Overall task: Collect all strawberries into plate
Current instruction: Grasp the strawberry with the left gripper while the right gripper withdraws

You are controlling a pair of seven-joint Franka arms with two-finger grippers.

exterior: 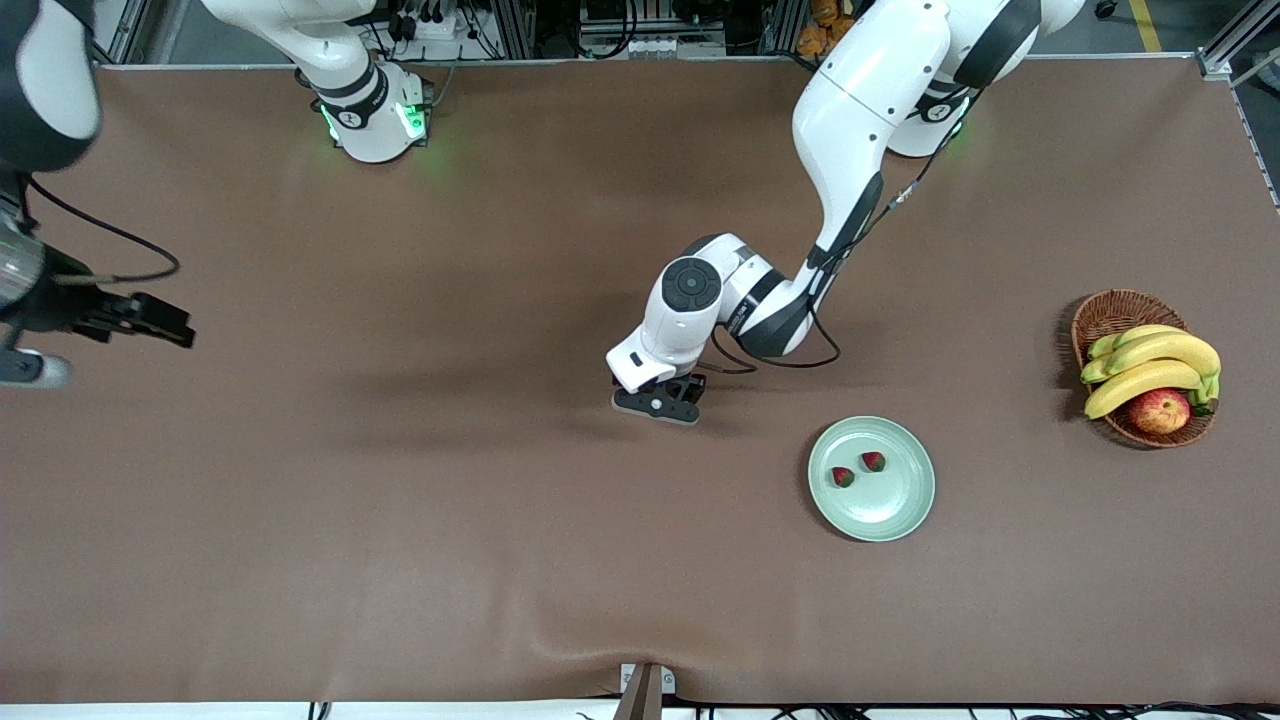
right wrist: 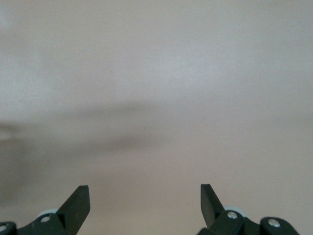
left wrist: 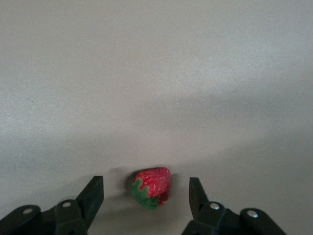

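A strawberry (left wrist: 152, 188), red with its green cap down at one end, is flanked by the wide-spread fingers (left wrist: 94, 197) of the left hand (exterior: 657, 401), lowered to the tabletop (exterior: 400, 520) beside the plate (exterior: 905, 513) holding two berries (exterior: 858, 469), while the right hand (right wrist: 145, 205) moves, open.

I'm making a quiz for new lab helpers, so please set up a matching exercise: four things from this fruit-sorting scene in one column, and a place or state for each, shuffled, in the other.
Things:
1. two strawberries
2. third strawberry
3. apple
4. right gripper

Places or states:
A. in the basket beside the bananas
B. open over bare table, moving
C. on the plate
D. on the table between the open fingers of the left gripper

Pairs: 1-C, 2-D, 3-A, 4-B
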